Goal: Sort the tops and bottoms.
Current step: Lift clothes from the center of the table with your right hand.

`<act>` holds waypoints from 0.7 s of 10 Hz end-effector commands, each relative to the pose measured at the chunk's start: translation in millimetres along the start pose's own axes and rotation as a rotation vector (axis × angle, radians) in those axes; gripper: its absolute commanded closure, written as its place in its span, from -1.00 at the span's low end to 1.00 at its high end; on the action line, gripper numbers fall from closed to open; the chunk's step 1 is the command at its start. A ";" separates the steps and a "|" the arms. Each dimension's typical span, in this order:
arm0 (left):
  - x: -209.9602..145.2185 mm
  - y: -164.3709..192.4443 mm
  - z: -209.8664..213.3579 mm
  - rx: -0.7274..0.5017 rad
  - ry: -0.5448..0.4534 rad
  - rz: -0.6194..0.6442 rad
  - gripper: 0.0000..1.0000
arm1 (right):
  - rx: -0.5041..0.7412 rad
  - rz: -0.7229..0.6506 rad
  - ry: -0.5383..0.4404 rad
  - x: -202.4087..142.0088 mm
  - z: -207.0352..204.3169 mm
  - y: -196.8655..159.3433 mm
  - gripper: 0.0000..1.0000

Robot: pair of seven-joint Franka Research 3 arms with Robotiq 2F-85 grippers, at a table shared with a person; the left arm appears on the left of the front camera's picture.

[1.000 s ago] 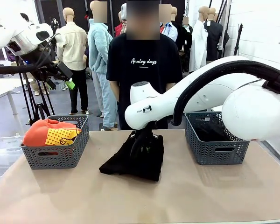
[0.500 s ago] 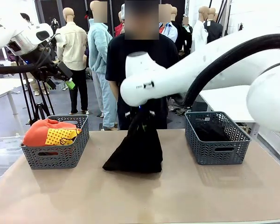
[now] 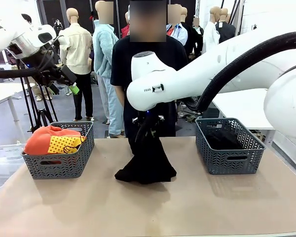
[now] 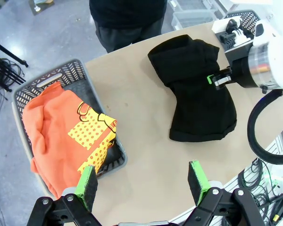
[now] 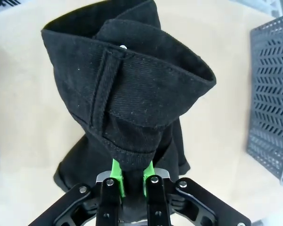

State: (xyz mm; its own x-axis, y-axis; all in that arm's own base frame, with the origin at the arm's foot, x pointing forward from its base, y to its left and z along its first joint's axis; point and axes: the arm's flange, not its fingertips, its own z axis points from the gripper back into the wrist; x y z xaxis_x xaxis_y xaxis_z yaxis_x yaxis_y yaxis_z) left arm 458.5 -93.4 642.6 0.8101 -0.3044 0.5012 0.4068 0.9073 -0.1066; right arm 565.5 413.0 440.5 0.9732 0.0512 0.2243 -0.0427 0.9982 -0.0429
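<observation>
Over the middle of the bench (image 3: 89, 207), our right gripper (image 3: 147, 123) has its fingers pinching a black bottom (image 3: 147, 160), which hangs with its lower folds resting on the bench. Our left gripper (image 4: 142, 181) hovers high at the left, fingers spread wide with nothing between them. At the left, a grey basket (image 3: 59, 165) holds the orange top (image 3: 47, 139). At the right, another grey basket (image 3: 229, 148) holds dark cloth.
</observation>
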 end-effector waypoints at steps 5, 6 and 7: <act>-0.6 0.4 1.3 0.001 -0.004 0.002 -1.00 | -0.067 0.020 -0.165 17.5 84.3 10.1 1.00; -0.6 0.4 1.3 0.001 -0.004 0.002 -1.00 | -0.070 0.033 -0.212 19.9 110.1 15.9 1.00; -0.6 0.4 1.3 0.001 -0.004 0.002 -1.00 | -0.061 0.047 -0.251 19.9 131.2 21.7 1.00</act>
State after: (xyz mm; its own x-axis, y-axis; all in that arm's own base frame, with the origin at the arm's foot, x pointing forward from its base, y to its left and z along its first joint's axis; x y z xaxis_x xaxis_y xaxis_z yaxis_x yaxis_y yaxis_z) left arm 458.5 -93.3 642.7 0.8100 -0.3043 0.5013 0.4068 0.9073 -0.1066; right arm 553.0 428.7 562.6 0.9041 0.1035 0.4145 -0.0723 0.9933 -0.0903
